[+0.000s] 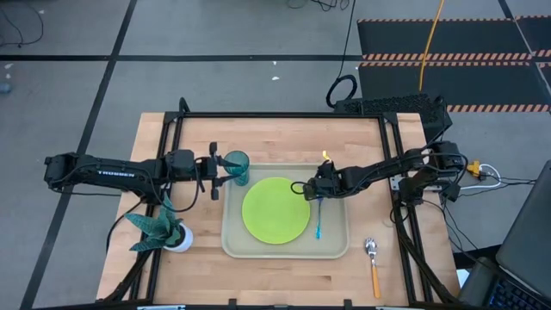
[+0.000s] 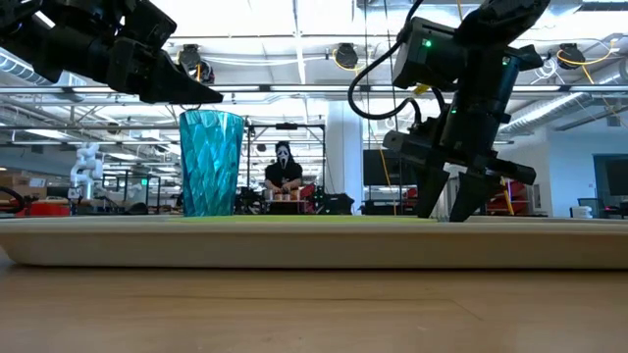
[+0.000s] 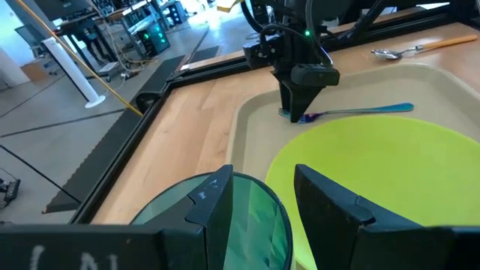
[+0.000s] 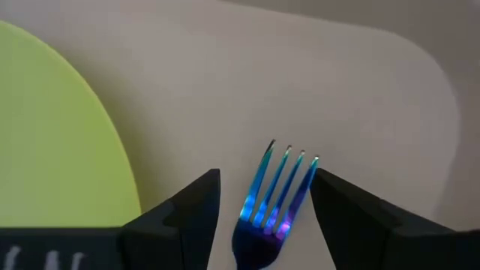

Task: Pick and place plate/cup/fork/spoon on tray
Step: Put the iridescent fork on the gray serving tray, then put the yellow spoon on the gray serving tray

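Observation:
The beige tray lies mid-table with the lime-green plate flat on it. The teal cup stands upright in the tray's far left corner. My left gripper is open just above the cup's rim, one finger over the mouth and one beside it. The blue fork lies flat on the tray to the right of the plate. My right gripper points steeply down, open, with its fingers on either side of the tines. The orange-handled spoon lies on the table to the right of the tray.
A teal leafy plant in a white pot stands near the table's near left corner. Black frame rails run along the table's far, left and right edges. A person sits in the room beyond the table.

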Available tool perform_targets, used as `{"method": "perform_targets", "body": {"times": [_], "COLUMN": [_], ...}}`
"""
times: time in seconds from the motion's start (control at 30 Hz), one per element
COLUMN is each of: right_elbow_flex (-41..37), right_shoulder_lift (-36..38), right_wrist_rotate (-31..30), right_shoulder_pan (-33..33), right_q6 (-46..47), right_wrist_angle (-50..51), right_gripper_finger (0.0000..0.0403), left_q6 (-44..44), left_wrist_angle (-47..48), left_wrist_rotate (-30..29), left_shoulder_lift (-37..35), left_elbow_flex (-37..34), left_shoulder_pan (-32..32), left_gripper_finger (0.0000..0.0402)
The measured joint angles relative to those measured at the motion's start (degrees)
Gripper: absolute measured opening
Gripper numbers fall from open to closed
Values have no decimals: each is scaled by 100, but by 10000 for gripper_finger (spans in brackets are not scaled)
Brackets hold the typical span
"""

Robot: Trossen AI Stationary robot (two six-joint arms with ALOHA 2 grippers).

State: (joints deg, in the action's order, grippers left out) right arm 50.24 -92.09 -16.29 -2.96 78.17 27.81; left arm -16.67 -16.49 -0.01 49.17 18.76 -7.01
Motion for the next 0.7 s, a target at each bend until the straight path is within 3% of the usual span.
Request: {"method": "perform_targets", "body": {"times": [0.43, 0.7], "right_elbow_flex": [0, -4], "right_shoulder_lift": [2, 174], "right_wrist_rotate": [-4, -11], "right_shoulder_pan": [0, 0], "right_q6": [-246, -338], "right_wrist_angle": [-132, 481], "right_gripper_finger": [201, 201], "left_q6": [2, 0], "left_wrist_angle": [2, 2], "left_wrist_rotate": [0, 0], "left_shoulder_lift": [0, 0], "left_elbow_flex": [0, 0], "left_shoulder_pan": [2, 0], "left_gripper_finger": [147, 147]}}
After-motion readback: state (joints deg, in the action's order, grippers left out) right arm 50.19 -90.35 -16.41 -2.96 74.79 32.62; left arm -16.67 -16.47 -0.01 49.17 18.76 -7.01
